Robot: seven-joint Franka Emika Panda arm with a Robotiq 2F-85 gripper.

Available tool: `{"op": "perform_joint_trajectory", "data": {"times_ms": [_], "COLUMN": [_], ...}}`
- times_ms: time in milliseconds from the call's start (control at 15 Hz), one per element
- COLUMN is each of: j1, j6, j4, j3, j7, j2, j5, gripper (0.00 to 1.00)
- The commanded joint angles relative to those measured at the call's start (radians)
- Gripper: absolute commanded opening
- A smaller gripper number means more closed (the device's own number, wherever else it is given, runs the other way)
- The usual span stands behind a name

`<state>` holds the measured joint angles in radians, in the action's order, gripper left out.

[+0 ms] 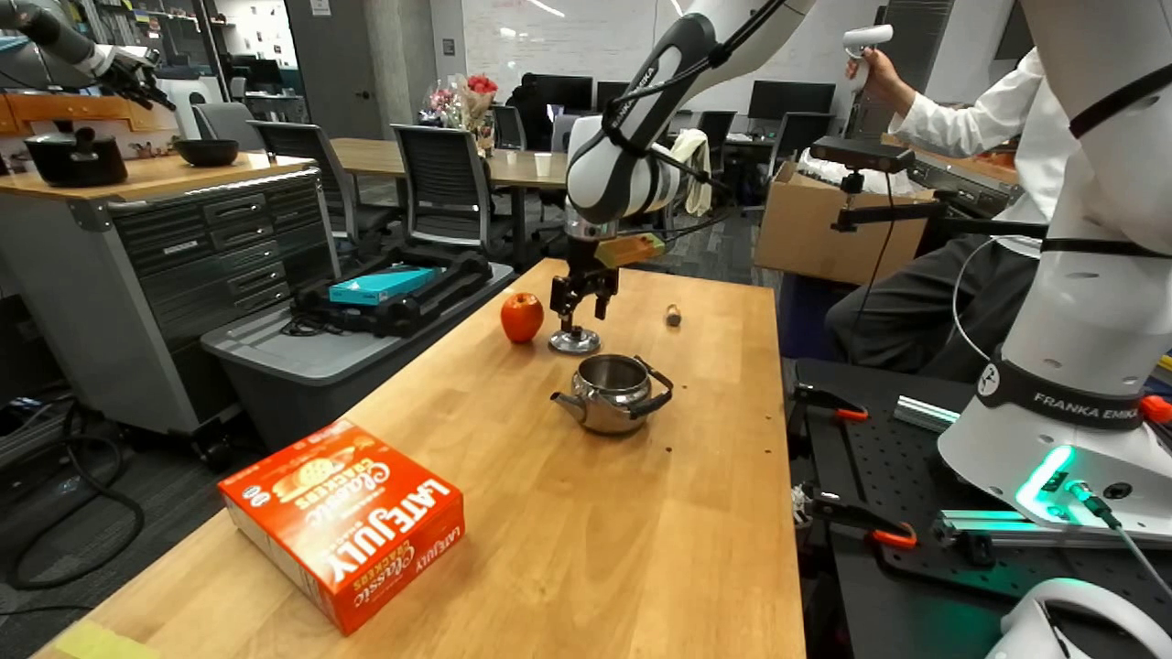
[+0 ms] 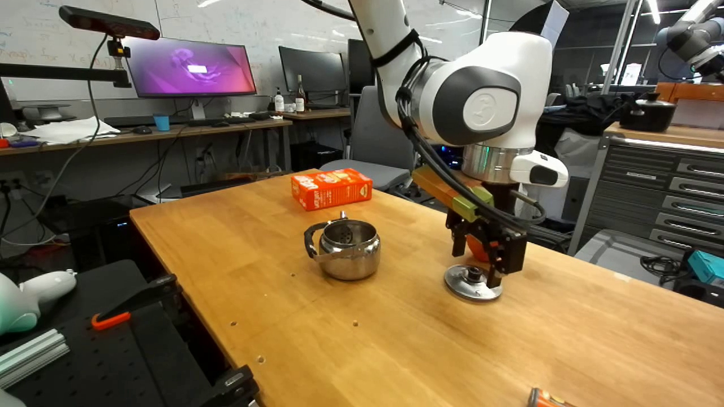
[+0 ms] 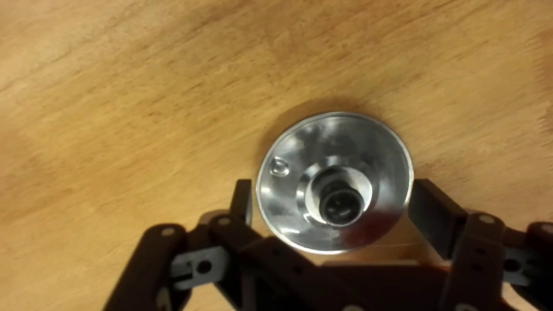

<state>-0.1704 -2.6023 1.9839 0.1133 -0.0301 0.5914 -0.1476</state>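
So the gripper [image 3: 333,201] is right down over a shiny metal lid [image 2: 469,290], with its fingers [image 3: 433,212] spread apart, one on either side of it. The lid's black knob [image 3: 341,206] pokes up in the gap and stands clear of both of them in the wrist view. Honestly can't tell whether a finger is brushing the rim. The lid itself lies flat on the wooden desk [image 1: 632,540], knob side up.

Just beside it there's a red apple [image 1: 522,318]. Also near it is a stainless steel kettle [image 1: 609,409], upright and open at the top, its black handle [image 2: 309,242] flopped over to one side. You can even make out strainer holes [image 2: 343,234] inside in an exterior view.

Well apart from that bunch, a Late July Classic Crackers box [image 1: 348,522] lies flat on the desk, bright red-orange with white lettering. There's a little cylindrical thing [image 1: 673,316] too, too small to tell what.

Off the desk, a teal box [image 1: 383,286] rests on black gear atop a grey storage bin [image 1: 284,412], and a black pot [image 1: 78,163] sits on a wood-topped drawer cabinet [image 1: 156,293].
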Motion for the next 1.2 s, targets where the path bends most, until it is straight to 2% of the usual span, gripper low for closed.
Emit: {"op": "perform_joint_trajectory", "data": {"times_ms": [0,67,467,800,1133], "j1": [0.021,0.017,0.009,0.015,0.032], "j6": [-0.016,-0.019,-0.066,-0.049,-0.025], "j4": [-0.024,-0.029,-0.065,-0.073,-0.008], "j3": [0.024,0.021,0.012,0.019,0.03], "j7": [-0.048,-0.048,-0.037,-0.031,-0.013], "j2": [0.03,0.036,0.072,0.071,0.014], "j5": [0.042,0.042,0.037,0.057,0.125], "gripper": [0.63,0.53,0.08,0.09,0.09]}}
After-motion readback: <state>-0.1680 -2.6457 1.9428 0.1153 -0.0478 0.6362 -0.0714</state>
